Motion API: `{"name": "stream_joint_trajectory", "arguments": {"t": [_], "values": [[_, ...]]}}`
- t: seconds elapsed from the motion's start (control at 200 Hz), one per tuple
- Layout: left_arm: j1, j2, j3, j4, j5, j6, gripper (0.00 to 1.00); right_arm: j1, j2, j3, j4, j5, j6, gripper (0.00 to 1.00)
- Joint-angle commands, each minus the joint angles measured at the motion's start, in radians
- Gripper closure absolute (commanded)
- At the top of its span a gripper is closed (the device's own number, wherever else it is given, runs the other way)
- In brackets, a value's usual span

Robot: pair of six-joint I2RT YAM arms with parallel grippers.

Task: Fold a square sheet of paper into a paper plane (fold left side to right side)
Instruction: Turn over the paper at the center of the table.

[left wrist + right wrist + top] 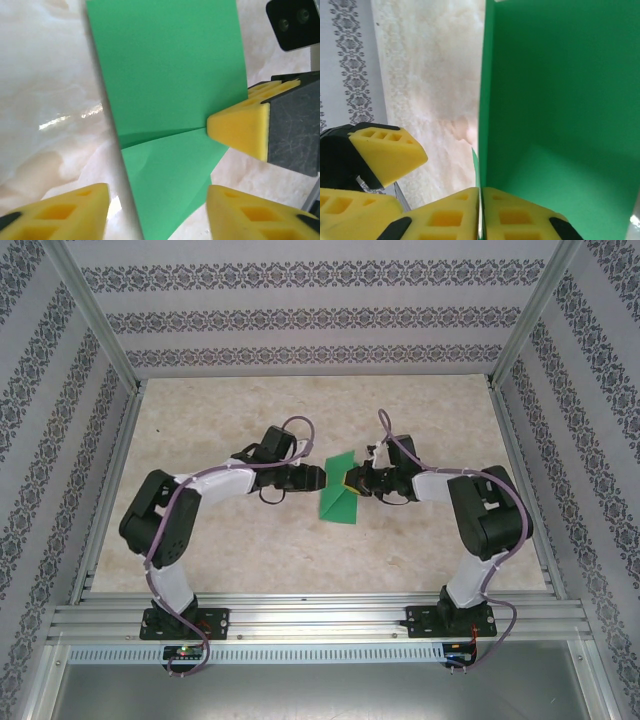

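Right hand [481, 202]: clamped on right edge of thin bright green square paper sheet [340, 496], part-folded, one flap upright; left hand [157, 202]: jaws apart, just left of sheet; sheet's long axis crossways to both hands

You will find no text, label, brand or number to read here: the square sheet of paper [170, 65] is plain green, and the walls [300, 320] carry only an ornamental pattern.
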Motion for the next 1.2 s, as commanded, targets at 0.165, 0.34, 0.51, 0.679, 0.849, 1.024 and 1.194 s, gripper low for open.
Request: {"name": "stream_joint_trajectory", "arguments": {"t": [0.165,0.34,0.51,0.679,0.849,1.024,1.194], "values": [[0.041,-0.258,-0.061,0.005,-0.015,-0.048,0.24,-0.019,-0.225,0.055,-0.023,-0.043,-0.049,0.96],[0.043,-0.394,-0.05,0.051,0.024,-0.105,0.0,-0.048,-0.345,0.107,-0.024,-0.107,-0.029,0.96],[0.046,-0.417,-0.017,0.197,0.172,-0.216,0.0,-0.052,-0.417,0.195,-0.019,-0.174,-0.002,0.95],[0.045,-0.385,-0.018,0.379,0.286,-0.34,0.0,-0.044,-0.449,0.26,-0.007,-0.212,0.035,0.94],[0.034,-0.348,-0.043,0.587,0.375,-0.447,0.08,-0.023,-0.455,0.28,0.02,-0.227,0.067,0.94],[0.019,-0.331,-0.046,0.608,0.4,-0.455,0.27,-0.023,-0.453,0.27,0.063,-0.228,0.102,0.93],[0.014,-0.323,-0.046,0.601,0.404,-0.457,0.53,-0.023,-0.452,0.263,0.087,-0.224,0.118,0.91]]}}
